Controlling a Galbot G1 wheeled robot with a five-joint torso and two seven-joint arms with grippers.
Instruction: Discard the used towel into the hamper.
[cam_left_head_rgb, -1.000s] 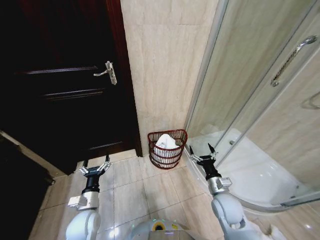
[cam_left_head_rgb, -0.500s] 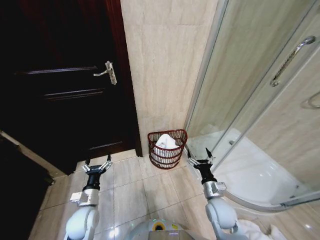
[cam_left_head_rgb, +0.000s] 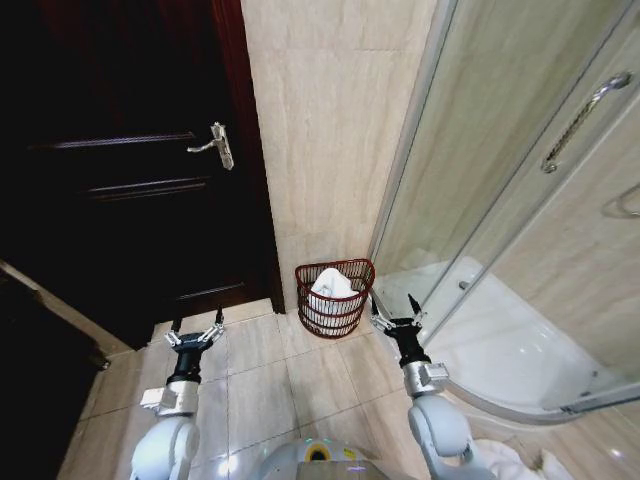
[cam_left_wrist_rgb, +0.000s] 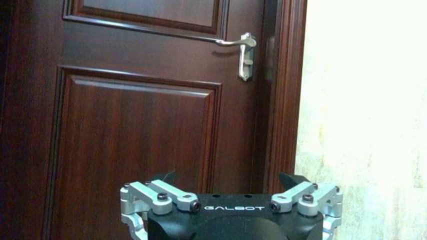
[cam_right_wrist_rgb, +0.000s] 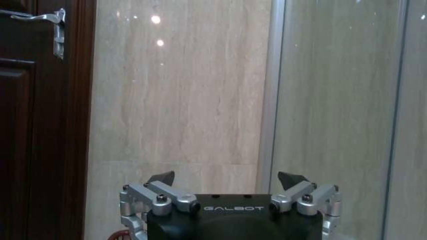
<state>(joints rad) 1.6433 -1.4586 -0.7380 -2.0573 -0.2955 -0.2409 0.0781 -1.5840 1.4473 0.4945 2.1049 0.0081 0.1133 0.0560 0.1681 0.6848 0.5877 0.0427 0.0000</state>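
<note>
At the foot of the tiled wall, in the head view, the hamper (cam_left_head_rgb: 334, 297) holds a white towel (cam_left_head_rgb: 331, 285), soft, light, best pinched at a fold. The right gripper (cam_left_head_rgb: 394, 307) hangs just beside it, jaws apart, the left gripper (cam_left_head_rgb: 193, 331) likewise by the door (cam_left_head_rgb: 120, 170). Both wrist views show the fingers spread around nothing.

One hamper (cam_left_head_rgb: 334, 297), two towels (cam_left_head_rgb: 332, 285), two pincers, one door (cam_left_head_rgb: 130, 170).
</note>
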